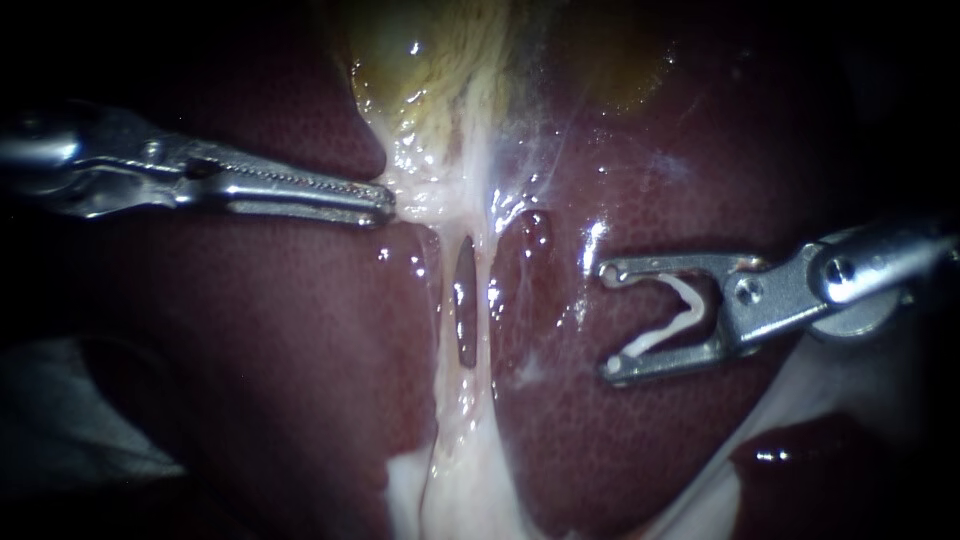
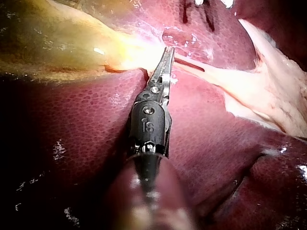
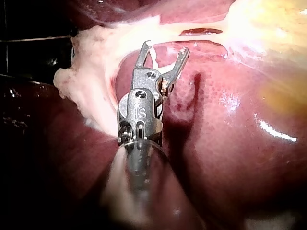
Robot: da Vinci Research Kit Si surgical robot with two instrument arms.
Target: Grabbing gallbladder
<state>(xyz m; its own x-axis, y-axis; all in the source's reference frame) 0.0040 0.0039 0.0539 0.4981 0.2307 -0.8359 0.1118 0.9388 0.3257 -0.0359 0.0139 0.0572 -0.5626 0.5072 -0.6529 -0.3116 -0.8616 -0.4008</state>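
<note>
Two instruments of mine lie over the dark red, finely mottled liver (image 1: 250,330). Furthest left, my left instrument (image 1: 385,207), a long, slim, serrated steel tip on a grey shaft, reaches in level, and its end rests against the pale, wet band of tissue (image 1: 440,200) that hangs from the neck of the yellow-green, glistening gallbladder (image 1: 400,50). I cannot tell whether it has a hold there. The gallbladder itself sits above and just right of that tip, at the upper middle of the endoscope view. Below it the pale band runs down between the liver lobes, split by a narrow dark slit (image 1: 466,300). Further right, well apart from the band, my right instrument (image 1: 607,322) hovers over the liver. Its short steel jaws stand wide, with a white V-shaped clip (image 1: 660,334) seated between them, one leg against each jaw.
</note>
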